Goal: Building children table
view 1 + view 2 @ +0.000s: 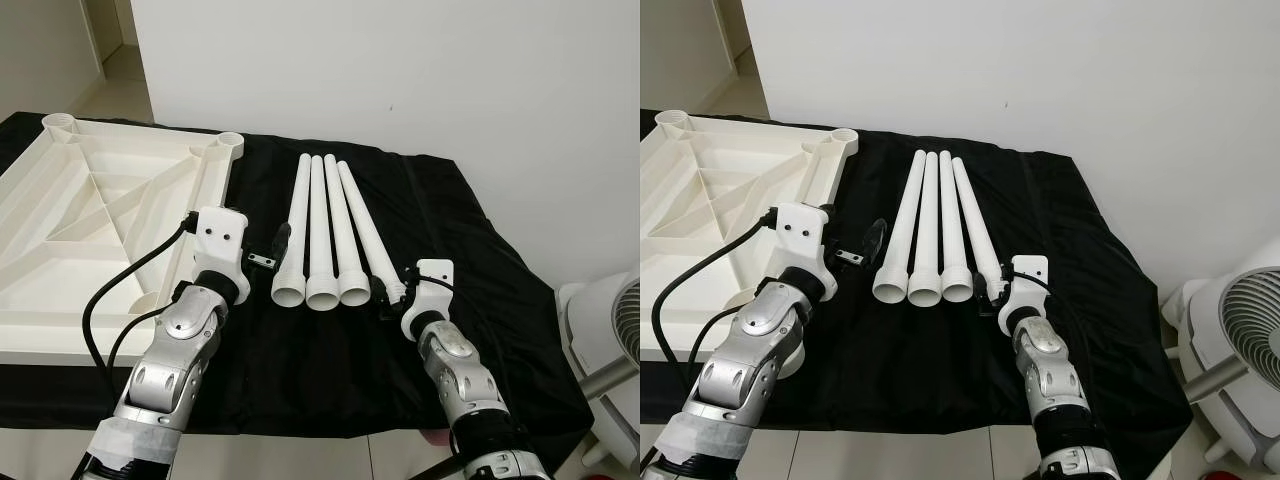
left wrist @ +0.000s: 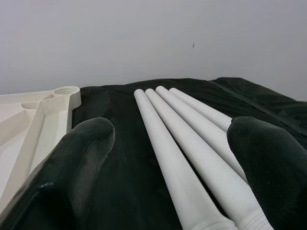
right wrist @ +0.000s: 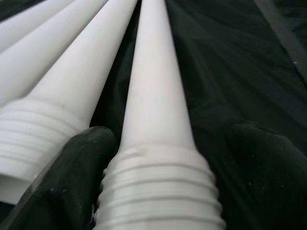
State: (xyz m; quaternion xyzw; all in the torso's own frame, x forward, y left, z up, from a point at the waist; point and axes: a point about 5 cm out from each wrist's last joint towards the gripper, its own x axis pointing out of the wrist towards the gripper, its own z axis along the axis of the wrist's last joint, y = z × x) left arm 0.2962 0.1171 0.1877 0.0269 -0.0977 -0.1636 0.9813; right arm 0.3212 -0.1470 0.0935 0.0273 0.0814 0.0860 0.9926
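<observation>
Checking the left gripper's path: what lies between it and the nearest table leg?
Only bare black cloth lies between the left gripper and the nearest table leg, seen in the left eye view.

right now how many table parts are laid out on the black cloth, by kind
white table legs: 4
white tabletop, upside down: 1
total: 5 parts
The right gripper is at the threaded end of the rightmost leg; the left gripper is open beside the legs.

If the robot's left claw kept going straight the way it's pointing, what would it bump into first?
Probably the white wall behind the table; the left gripper points level, above the legs and the black cloth. Depth is unclear.
</observation>
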